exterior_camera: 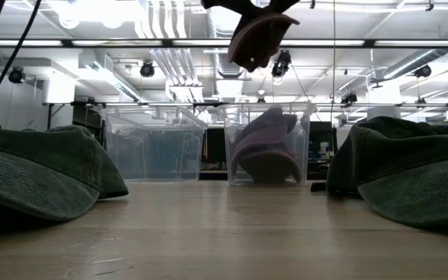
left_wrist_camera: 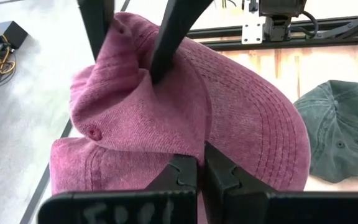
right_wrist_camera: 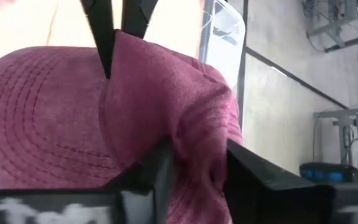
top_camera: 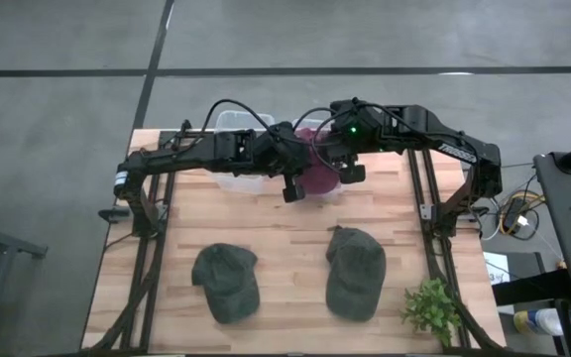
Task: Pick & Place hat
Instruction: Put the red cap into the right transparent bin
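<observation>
Overhead, table-level and two close wrist views, all sharing the pink hat (top_camera: 317, 171).

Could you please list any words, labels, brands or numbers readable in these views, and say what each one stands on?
None can be read with certainty.
White scrawl on the left hand body: blurred, unreadable.
White smear on the right hand body: blurred, unreadable.
Pink hat and green hats: no visible lettering.
</observation>
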